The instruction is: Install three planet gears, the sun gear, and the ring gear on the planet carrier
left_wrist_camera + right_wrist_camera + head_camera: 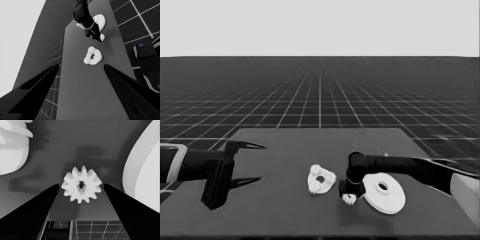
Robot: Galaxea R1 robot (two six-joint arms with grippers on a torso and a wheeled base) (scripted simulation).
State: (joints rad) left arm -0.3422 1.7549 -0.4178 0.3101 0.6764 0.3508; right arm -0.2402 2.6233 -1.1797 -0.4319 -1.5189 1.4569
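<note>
The right gripper [349,192] hung at lower centre-right of the head view, its fingers spread either side of a small white toothed gear [81,184], apart from it. The smaller white round part [321,179], carrying gears, lay just left; the larger white round part [384,193] just right. The left gripper [255,162] waited spread at the left edge.

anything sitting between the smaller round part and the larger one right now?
Yes: a loose gear with the right gripper over it, between the smaller round part and the larger round part, in the head view.

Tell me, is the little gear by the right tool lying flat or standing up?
Flat. The gear shows its whole toothed face and centre hole, between the right tool's open fingers.
</note>
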